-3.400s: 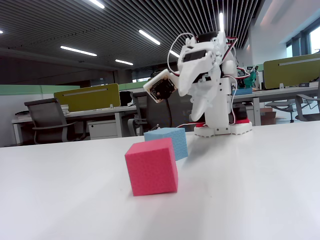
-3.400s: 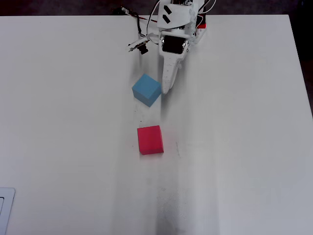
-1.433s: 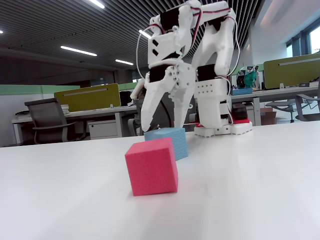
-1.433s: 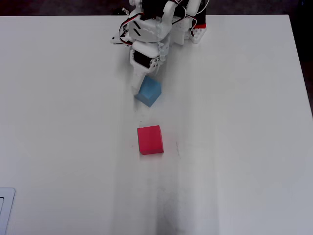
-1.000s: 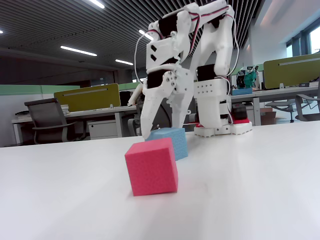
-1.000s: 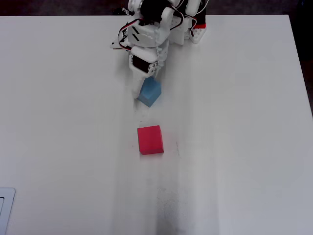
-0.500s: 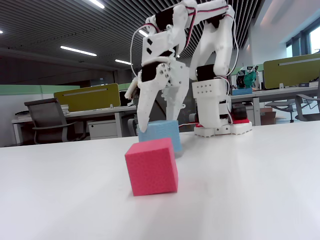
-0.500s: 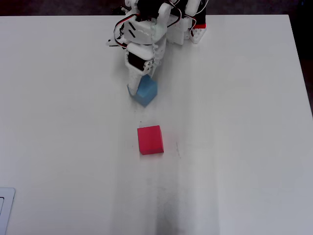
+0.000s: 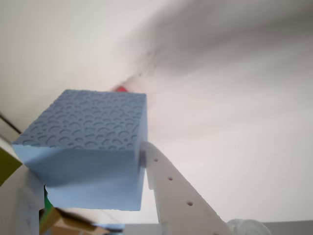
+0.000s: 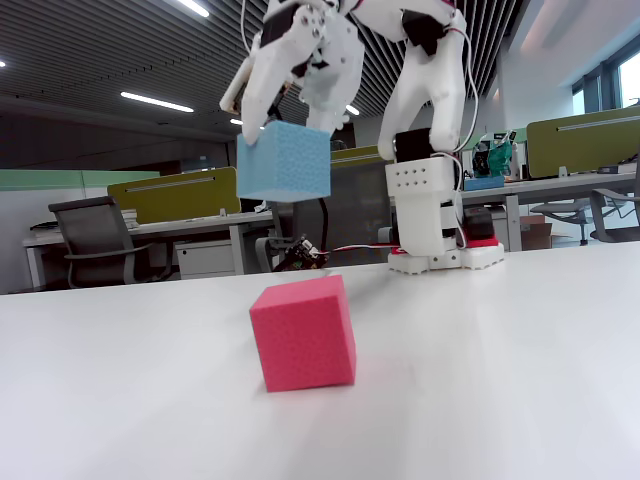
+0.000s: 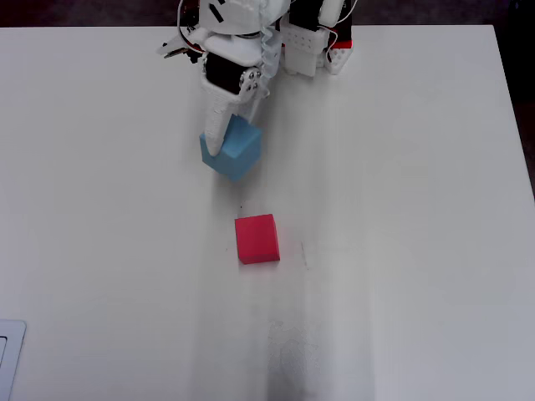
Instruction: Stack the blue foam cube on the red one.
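Observation:
The light blue foam cube hangs in the air, held between the fingers of my white gripper, well above the table. It fills the left of the wrist view with one white finger against its right side. In the overhead view the blue cube is under the gripper. The pinkish-red foam cube rests on the white table, nearer the fixed camera than the blue one; in the overhead view the red cube lies below and slightly right of the blue cube. Only a red sliver shows in the wrist view.
The arm's white base stands at the table's far edge in the overhead view. A white object's corner shows at the lower left. Office desks and chairs stand behind the table.

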You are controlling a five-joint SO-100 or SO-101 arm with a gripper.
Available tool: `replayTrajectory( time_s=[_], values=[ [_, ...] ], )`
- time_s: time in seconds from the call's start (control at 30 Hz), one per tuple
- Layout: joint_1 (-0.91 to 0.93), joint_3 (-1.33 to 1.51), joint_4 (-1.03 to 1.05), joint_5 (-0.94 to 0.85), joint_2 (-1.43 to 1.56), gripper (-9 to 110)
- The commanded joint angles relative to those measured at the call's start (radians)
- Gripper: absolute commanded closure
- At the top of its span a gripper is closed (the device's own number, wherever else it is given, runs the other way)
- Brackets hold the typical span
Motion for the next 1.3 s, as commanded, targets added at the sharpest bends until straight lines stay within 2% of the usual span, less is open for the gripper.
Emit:
replayTrajectory(
  time_s=[0.0,0.2,0.57,0.9,1.27],
  values=[
    [-0.015,-0.181,0.051,0.009,-0.041,82],
    [-0.054,-0.439,0.143,0.014,-0.183,83],
    [-0.127,-0.653,0.161,0.046,-0.462,83],
    [-0.127,-0.66,0.141,0.064,-0.666,82],
    [-0.143,-0.667,0.133,0.078,-0.755,83]
  ],
)
